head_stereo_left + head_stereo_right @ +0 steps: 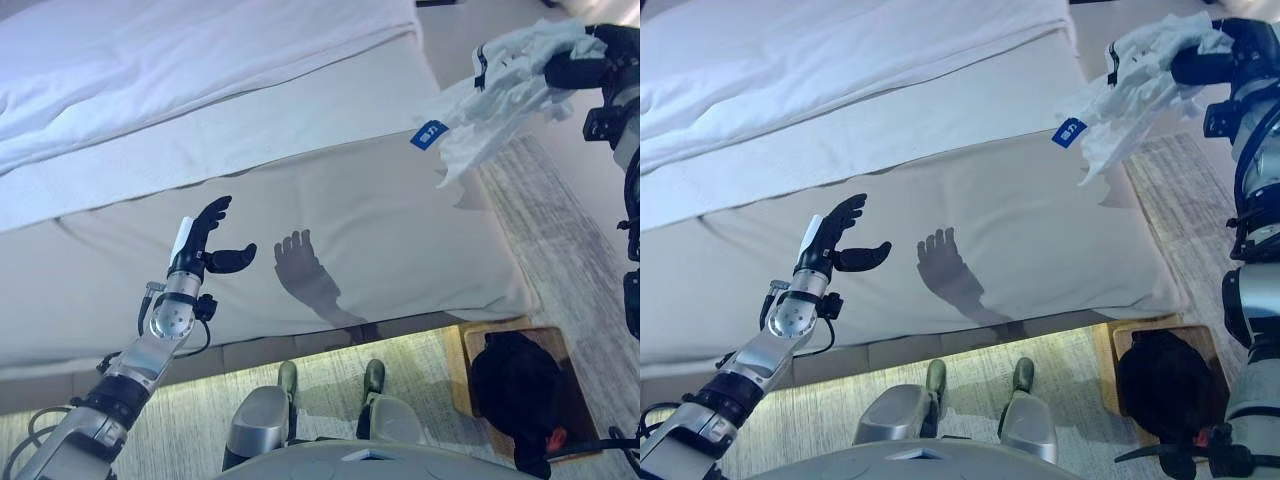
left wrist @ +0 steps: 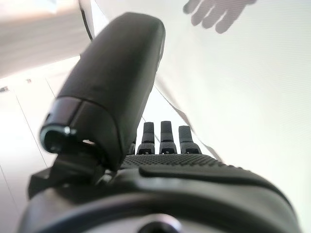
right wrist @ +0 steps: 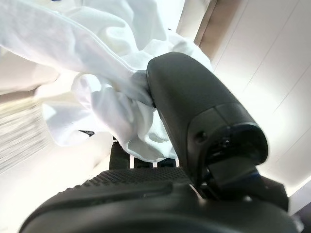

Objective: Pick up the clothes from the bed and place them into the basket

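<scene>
Above the bed's (image 1: 300,200) right edge, the right hand (image 1: 580,65) clutches white clothes (image 1: 500,85); the left hand (image 1: 205,245) hovers open.

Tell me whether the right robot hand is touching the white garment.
Touching. The right wrist view shows the right robot hand with its thumb pressed into the bunched white garment.

- Pale striped woven rug (image 1: 560,230) on floor, beside bed's right edge, running toward the far wall.
- Pale streaked woven rug (image 1: 330,375) along bed's near edge, lit by a bright strip of light under the bed frame.
- Pale smooth wall panels (image 3: 272,82) with thin seams, behind the scene in right wrist view.
</scene>
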